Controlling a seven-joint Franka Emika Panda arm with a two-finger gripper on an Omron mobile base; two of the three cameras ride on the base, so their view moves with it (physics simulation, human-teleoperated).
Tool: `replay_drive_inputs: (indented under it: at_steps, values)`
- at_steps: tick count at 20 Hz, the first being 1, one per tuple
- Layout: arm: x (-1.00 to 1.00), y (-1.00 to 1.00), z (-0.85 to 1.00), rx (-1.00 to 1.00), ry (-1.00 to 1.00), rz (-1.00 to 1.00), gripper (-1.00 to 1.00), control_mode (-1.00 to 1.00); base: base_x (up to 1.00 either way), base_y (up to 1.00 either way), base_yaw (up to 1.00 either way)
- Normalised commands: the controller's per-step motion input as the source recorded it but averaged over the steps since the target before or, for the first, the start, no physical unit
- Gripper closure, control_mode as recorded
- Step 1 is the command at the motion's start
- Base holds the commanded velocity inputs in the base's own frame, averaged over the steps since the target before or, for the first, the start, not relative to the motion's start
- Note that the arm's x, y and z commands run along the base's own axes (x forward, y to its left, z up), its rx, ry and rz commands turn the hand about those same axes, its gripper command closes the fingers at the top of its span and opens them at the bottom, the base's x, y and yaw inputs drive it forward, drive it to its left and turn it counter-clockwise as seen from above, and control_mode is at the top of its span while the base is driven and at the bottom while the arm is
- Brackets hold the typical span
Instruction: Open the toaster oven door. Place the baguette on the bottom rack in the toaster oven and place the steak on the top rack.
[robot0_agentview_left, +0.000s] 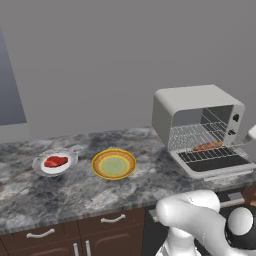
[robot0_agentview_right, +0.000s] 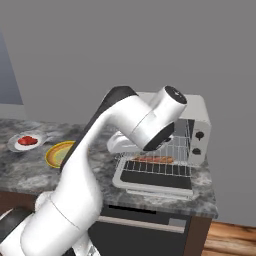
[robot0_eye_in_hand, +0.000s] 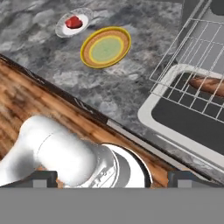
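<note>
The toaster oven (robot0_agentview_left: 192, 107) stands at the counter's right end with its door (robot0_agentview_left: 220, 166) dropped flat open. The baguette (robot0_agentview_left: 207, 146) lies on the bottom rack (robot0_agentview_left: 192, 149), under the top rack (robot0_agentview_left: 200, 131), which holds nothing. The steak (robot0_agentview_left: 55, 161) rests on a white plate far to the left. My gripper (robot0_eye_in_hand: 113, 178) is open with nothing between its fingertips (robot0_eye_in_hand: 43, 177). It hovers high over the counter's front edge, close to the oven's open door. In the hand view the baguette (robot0_eye_in_hand: 210, 85) sits at the right and the steak (robot0_eye_in_hand: 73, 22) at the top left.
A yellow-rimmed green plate (robot0_agentview_left: 114, 164) lies bare between the steak's white plate (robot0_agentview_left: 42, 169) and the oven. The marble counter (robot0_agentview_left: 150, 175) ends in a front edge above wooden drawers (robot0_agentview_left: 112, 220). My arm (robot0_agentview_right: 100, 150) stands in front of the oven in the right base view.
</note>
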Motion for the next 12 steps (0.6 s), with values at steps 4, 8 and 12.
replay_drive_inputs:
  at_steps: [4,8,12]
  values:
    - [-0.4,1.0,0.35,-0.17,-0.23,-0.08,-1.0,-1.0,0.0,0.0,0.0]
    - [-0.31,0.98,0.44,-0.14,-0.1,-0.05,-1.0,-1.0,0.0,0.0,0.0]
    - [-0.15,0.86,0.48,-0.12,-0.01,-0.03,-1.0,-1.0,0.0,0.0,0.0]
